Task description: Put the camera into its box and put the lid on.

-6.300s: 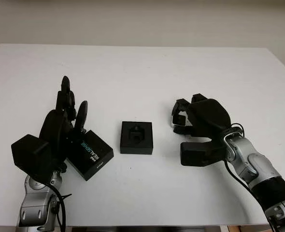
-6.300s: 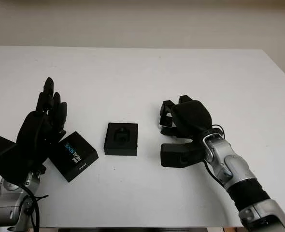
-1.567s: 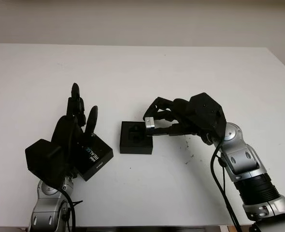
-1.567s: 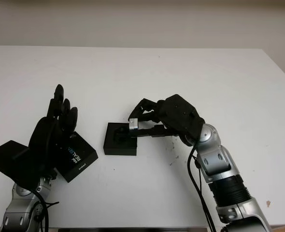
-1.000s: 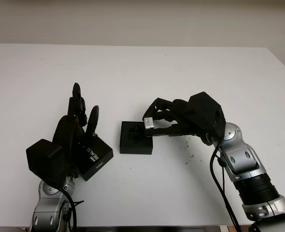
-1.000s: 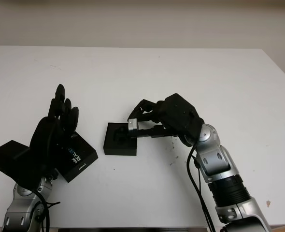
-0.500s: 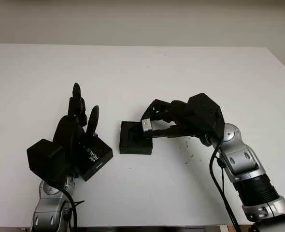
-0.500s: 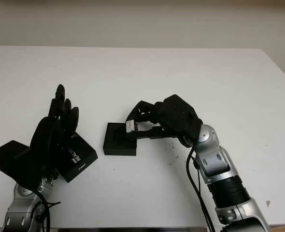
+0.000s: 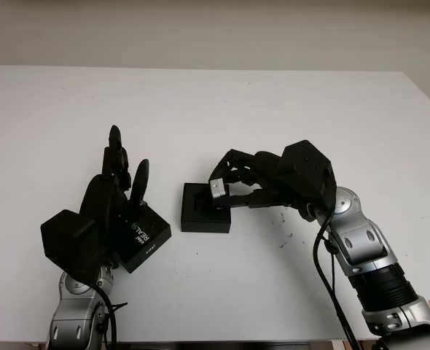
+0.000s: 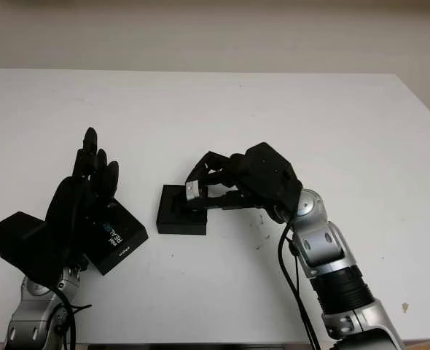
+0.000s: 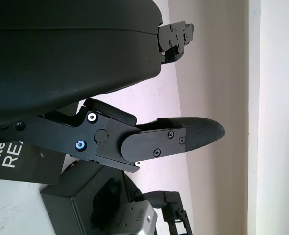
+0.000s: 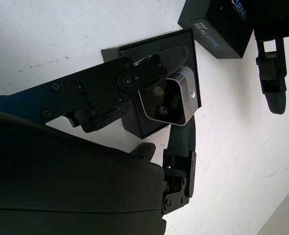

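Camera (image 9: 219,189) shifted over box (image 9: 200,216), robot-hand-held

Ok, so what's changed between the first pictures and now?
The right hand, shut on the camera, has carried it from the table's right side leftward and now holds it over the open box; it is not yet seated. The left hand shifted slightly and stays open beside the lid. Box and lid have not moved.

The small silver camera (image 9: 216,189) hangs over the open black box (image 9: 200,209) mid-frame; the black lid (image 9: 138,237) lies lower left.
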### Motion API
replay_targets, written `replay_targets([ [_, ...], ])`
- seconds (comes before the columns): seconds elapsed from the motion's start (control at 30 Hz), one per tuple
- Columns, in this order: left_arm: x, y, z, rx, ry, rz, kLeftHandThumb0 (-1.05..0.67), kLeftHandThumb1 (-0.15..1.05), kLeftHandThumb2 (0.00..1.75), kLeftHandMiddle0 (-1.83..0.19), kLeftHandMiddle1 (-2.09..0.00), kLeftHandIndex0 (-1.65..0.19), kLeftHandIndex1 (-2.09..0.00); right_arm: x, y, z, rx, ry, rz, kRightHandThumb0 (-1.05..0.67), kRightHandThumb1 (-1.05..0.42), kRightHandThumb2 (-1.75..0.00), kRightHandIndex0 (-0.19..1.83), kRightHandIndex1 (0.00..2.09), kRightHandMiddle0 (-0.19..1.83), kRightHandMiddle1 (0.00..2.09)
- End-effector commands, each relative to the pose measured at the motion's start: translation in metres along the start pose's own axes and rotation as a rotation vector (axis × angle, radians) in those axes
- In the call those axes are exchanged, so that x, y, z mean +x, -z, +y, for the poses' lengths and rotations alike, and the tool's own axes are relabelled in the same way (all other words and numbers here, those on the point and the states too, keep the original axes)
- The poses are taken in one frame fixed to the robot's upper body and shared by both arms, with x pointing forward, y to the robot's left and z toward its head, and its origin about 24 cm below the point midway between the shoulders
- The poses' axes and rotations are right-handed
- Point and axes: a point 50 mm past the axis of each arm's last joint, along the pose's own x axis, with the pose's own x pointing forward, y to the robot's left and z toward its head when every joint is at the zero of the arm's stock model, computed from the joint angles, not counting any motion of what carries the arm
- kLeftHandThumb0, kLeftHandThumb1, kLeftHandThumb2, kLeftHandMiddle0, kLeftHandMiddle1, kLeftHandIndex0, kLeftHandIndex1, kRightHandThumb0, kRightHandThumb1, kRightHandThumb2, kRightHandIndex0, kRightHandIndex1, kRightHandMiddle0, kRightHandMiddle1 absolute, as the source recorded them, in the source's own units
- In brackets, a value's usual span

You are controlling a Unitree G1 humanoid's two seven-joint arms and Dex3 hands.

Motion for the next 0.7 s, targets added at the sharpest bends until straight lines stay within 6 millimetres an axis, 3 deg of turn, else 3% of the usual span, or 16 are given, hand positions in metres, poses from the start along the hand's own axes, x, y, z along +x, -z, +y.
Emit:
replay_targets([
  [0.0, 0.0, -0.003, -0.002, -0.002, 0.005, -0.013, -0.72, 1.05, 0.53, 0.19, -0.03, 0.19, -0.02, -0.001, -0.001, -0.003, -0.005, 0.006, -0.01, -0.42, -1.01, -0.05, 0.05, 0.75, 0.27, 1.97],
  [0.27, -0.001, -0.003, -0.002, -0.002, 0.005, -0.011, -0.72, 1.05, 0.52, 0.19, -0.03, 0.19, -0.02, 0.001, 0.003, -0.002, -0.037, 0.014, -0.003, -0.41, -1.01, -0.06, 0.04, 0.75, 0.26, 1.92],
  [0.67, -0.002, -0.002, -0.002, -0.004, 0.002, -0.012, -0.72, 1.05, 0.52, 0.19, -0.03, 0.19, -0.02, 0.0, 0.01, -0.002, -0.125, 0.009, 0.018, -0.43, -1.02, -0.06, 0.07, 0.67, 0.29, 2.05],
])
